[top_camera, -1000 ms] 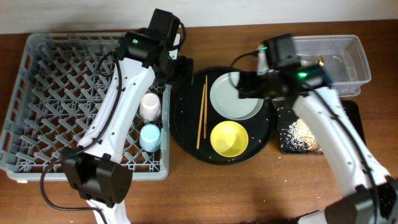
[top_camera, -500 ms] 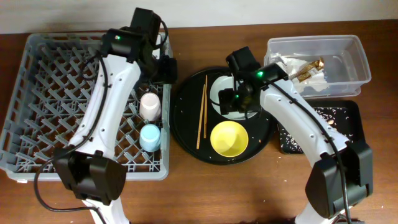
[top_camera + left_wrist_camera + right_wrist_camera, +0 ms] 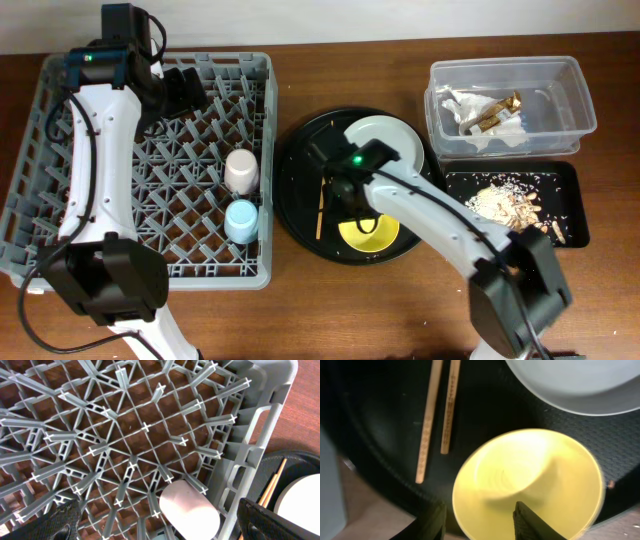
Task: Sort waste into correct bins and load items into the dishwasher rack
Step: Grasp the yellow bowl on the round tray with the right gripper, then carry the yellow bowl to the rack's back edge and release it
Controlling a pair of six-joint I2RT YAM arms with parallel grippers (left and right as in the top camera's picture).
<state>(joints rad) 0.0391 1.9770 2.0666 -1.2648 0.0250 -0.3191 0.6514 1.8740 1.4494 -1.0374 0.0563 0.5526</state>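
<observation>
Yellow bowl [image 3: 525, 485] sits under the right gripper [image 3: 479, 516] — fingers apart. The left gripper [image 3: 160, 515] hangs over the grey rack [image 3: 125, 435], fingers apart.

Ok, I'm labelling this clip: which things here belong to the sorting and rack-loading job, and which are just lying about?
Job: dishwasher rack, pink cup, blue cup, yellow bowl, plate, chopsticks, clear tub, napkins, wrapper, black rectangular tray, food scraps.
Lying about: round black tray, table.
</observation>
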